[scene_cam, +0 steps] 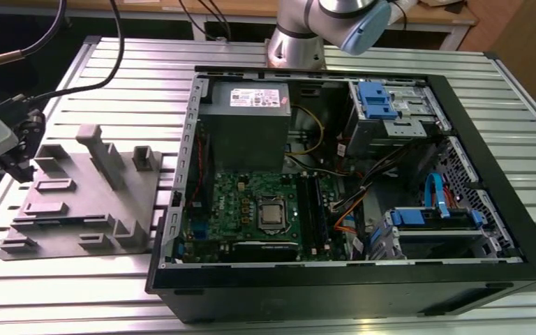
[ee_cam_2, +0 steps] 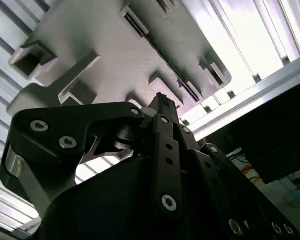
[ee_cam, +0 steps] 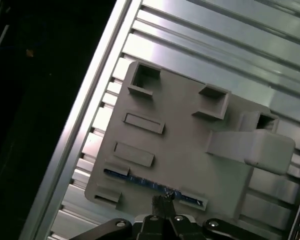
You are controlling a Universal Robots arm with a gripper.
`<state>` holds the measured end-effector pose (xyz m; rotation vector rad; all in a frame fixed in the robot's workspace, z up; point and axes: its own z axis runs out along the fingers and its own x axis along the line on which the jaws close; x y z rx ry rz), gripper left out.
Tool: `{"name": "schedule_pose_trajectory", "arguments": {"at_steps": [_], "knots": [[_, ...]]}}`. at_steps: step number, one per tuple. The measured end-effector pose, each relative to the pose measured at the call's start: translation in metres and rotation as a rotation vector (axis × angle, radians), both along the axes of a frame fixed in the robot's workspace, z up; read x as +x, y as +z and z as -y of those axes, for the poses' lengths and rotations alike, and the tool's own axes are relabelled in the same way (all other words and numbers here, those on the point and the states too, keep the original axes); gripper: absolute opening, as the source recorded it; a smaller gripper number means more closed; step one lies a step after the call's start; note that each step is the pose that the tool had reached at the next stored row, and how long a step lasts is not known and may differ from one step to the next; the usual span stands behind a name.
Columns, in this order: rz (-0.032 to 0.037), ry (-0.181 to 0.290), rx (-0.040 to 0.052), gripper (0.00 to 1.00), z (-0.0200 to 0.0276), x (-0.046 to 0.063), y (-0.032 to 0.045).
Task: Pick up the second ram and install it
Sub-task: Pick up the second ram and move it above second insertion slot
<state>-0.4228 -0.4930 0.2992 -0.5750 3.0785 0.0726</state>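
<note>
The second ram (ee_cam: 140,181) stands on edge in a slot of the grey holder block (ee_cam: 190,150), showing as a thin bluish strip along the block's side nearest my gripper. My gripper (ee_cam: 163,201) hangs well above that strip, near its middle. In the second wrist view the gripper (ee_cam_2: 162,102) points at the holder block (ee_cam_2: 100,45) from close by. In the exterior view the gripper (scene_cam: 5,159) is at the far left, over the left edge of the holder block (scene_cam: 82,202). The motherboard's long black slots (scene_cam: 311,209) lie inside the open computer case (scene_cam: 491,174).
The holder block carries raised posts and pockets (scene_cam: 109,157). A ribbed metal table (scene_cam: 82,279) bears the block and the case. Inside the case are a grey power supply (scene_cam: 245,112), blue drive brackets (scene_cam: 375,98) and loose cables (scene_cam: 343,209). The arm's base (scene_cam: 296,42) stands behind the case.
</note>
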Motion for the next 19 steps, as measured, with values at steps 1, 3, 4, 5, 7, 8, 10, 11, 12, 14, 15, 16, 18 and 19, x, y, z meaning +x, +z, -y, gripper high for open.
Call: {"name": "schedule_pose_trajectory", "arguments": {"at_steps": [1,3,4,5,7,8,10,11,12,14,15,16,18,19], "knots": [[0.0000,0.018,0.0000,0.07,0.0000,0.0000,-0.0001],[0.0000,0.055,0.0000,0.07,0.0000,0.0000,-0.0004],[0.0000,0.072,0.0000,0.07,0.0000,0.0000,-0.0005],[0.0000,0.091,0.0000,0.07,0.0000,0.0000,-0.0006],[0.0000,0.128,0.0000,0.07,0.0000,0.0000,-0.0009],[-0.0001,0.145,0.0000,0.07,0.0000,0.0000,-0.0010],[0.0000,0.181,0.0000,0.07,0.0000,0.0000,-0.0013],[-0.0001,0.201,-0.0001,0.07,0.0000,0.0000,-0.0014],[-0.0001,0.219,0.0000,0.07,0.0000,0.0000,-0.0015],[0.0000,0.255,0.0000,0.07,0.0000,0.0000,-0.0018],[-0.0001,0.272,0.0000,0.07,0.0000,0.0000,-0.0019],[0.0000,0.291,0.0000,0.07,0.0000,0.0000,-0.0020],[0.0000,0.327,0.0000,0.07,0.0000,0.0000,-0.0023],[0.0000,0.346,0.0000,0.07,0.0000,0.0000,-0.0024]]}}
